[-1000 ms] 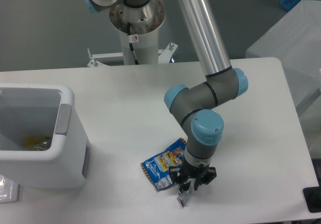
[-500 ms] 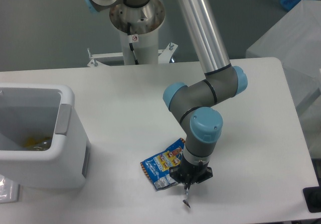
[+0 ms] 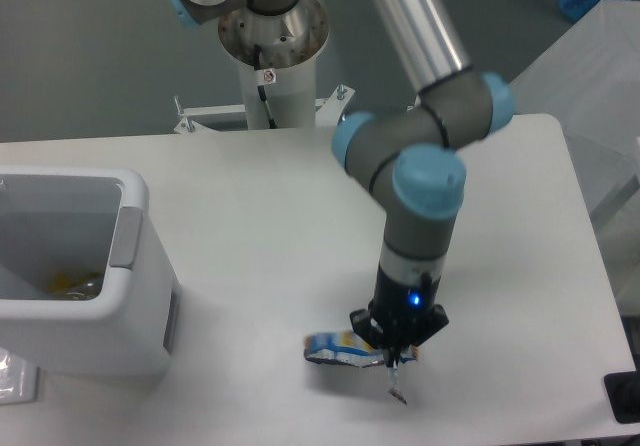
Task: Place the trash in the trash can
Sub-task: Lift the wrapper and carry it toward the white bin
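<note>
Snack bag (image 3: 338, 348) pinched in the gripper (image 3: 393, 359) — clear of the table (image 3: 250, 196).

A blue-and-silver foil snack bag (image 3: 340, 350) with yellow print contrasts with the white table (image 3: 250, 226), white trash can (image 3: 95, 296) with grey tab (image 3: 125, 237), and grey-and-light-blue arm (image 3: 425, 156).

Arm: a silver tube is seen descending from top centre to blue-capped grey joints right of centre.
Wrist: tilted, pointing mostly down, lower right of centre.
Gripper (image 3: 397, 358): fingers closed together, pinching.
</note>
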You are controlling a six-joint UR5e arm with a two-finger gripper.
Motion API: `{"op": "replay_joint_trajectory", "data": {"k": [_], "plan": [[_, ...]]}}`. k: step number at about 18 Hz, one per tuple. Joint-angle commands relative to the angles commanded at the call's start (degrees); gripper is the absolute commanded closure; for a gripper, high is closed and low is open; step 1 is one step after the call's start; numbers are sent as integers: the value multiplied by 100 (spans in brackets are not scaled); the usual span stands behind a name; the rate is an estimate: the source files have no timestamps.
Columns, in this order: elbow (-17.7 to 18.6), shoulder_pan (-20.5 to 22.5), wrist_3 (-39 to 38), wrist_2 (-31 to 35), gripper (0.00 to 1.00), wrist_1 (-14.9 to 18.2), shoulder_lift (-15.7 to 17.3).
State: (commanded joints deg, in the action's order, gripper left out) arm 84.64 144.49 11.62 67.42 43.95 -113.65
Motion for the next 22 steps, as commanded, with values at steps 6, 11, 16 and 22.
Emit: {"op": "replay_joint_trajectory", "data": {"k": [6, 11, 16, 22], "plan": [[-334, 9, -897, -861, 94, -9, 685], [-668, -44, -1985, -1537, 93, -9, 1178], [-677, -376, -2331, -1785, 94, -9, 1539], [-589, -1063, -2313, -1785, 93, -18, 1863]]}}
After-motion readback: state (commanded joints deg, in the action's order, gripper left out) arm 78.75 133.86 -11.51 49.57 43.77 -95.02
